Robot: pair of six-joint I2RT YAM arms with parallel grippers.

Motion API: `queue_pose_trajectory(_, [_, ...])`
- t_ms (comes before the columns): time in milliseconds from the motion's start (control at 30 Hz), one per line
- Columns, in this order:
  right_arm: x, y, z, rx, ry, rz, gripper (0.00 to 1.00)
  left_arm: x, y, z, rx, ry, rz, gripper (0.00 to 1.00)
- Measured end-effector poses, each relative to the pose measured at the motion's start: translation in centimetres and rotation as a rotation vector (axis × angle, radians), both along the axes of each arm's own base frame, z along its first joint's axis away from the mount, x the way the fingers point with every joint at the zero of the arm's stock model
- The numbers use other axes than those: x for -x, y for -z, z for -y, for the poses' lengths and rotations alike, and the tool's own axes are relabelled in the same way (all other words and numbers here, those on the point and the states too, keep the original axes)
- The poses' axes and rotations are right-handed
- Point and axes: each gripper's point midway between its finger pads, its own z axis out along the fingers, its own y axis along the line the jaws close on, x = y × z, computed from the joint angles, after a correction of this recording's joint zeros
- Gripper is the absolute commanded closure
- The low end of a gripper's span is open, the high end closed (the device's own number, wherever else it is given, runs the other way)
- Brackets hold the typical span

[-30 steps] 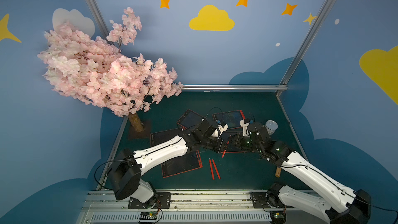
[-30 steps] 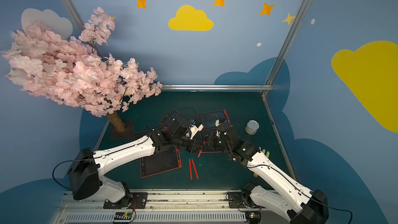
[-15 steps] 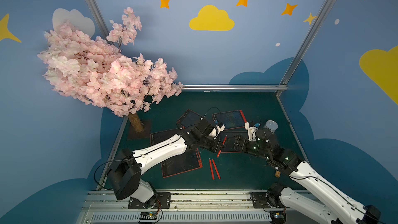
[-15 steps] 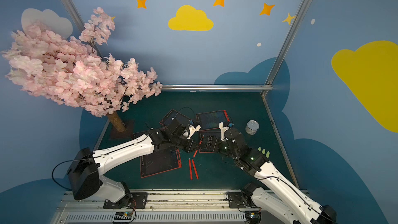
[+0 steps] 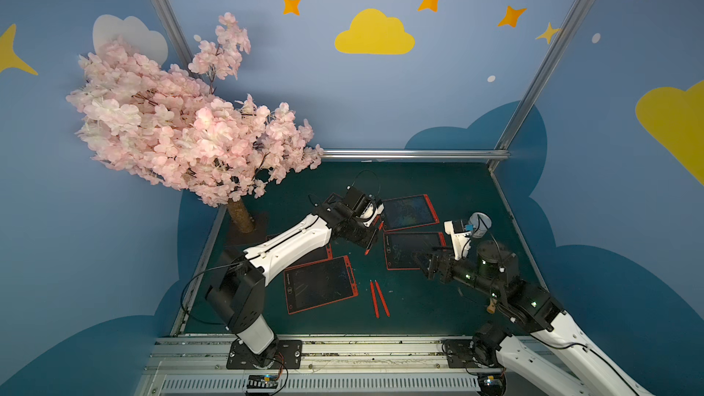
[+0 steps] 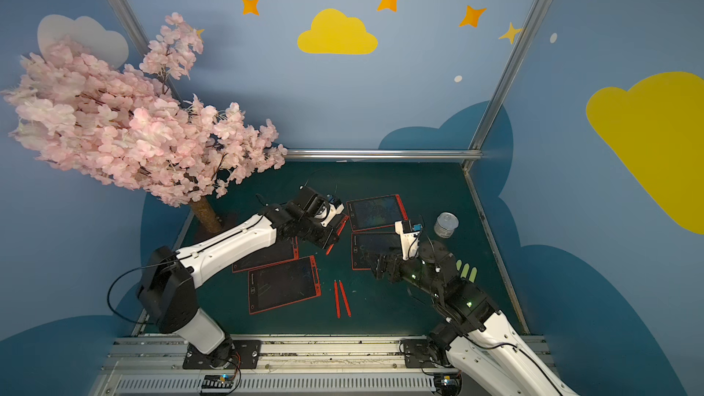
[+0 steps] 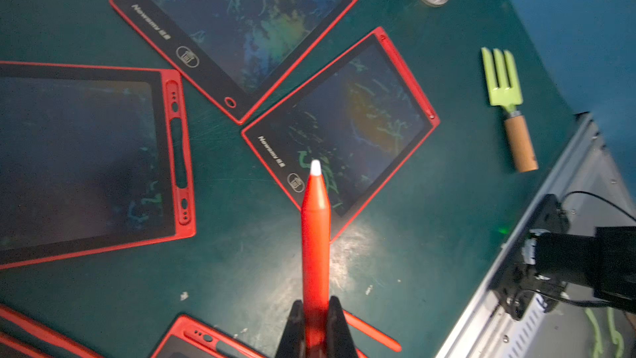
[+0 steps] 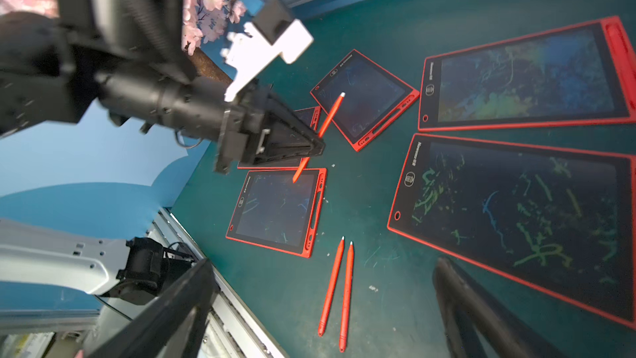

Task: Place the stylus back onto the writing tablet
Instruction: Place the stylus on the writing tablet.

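Carrying is the step in hand. The left fingers [image 7: 337,328] are clenched on the red stylus [image 7: 315,235] around its middle and hold it slanted in the air, white tip leading. In a top view the stylus hangs over the bare green table [image 5: 438,184], just beside the scribbled tablet [image 5: 413,249] and not yet on it. The left wrist view lines its tip up with that tablet's corner by the bin button, though the height above it cannot be told.

The right fingers [image 8: 461,297] are spread wide and hold nothing, hovering over the near edge of the same tablet. Two loose styluses [image 5: 374,300] lie side by side on the table, nearer the robot.

Next, I judge, the left arm must swing the stylus over the tablet, level it and lower it until it rests along the screen or the red edge groove. Only then should it let go, since the round body may roll off.
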Motion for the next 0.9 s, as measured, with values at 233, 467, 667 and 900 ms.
queue_pose_trajectory(233, [0.4,0.8,0.9,0.115,-0.026,0.023,0.02,-4.0,3.3,0.3,-0.140,0.012,0.000,0.93])
queue_pose_trajectory(467, [0.6,1.5,1.3,0.160,-0.028,0.003,0.02,-7.1,7.0,0.5,-0.225,0.018,-0.027,0.92])
queue_pose_trajectory(667, [0.7,1.9,1.4,0.167,-0.026,-0.016,0.02,-9.0,9.9,-0.5,-0.282,-0.002,-0.061,0.92])
queue_pose_trajectory(900, [0.7,1.9,1.4,0.158,-0.017,-0.030,0.02,-9.8,11.2,-1.6,-0.325,-0.020,-0.076,0.93])
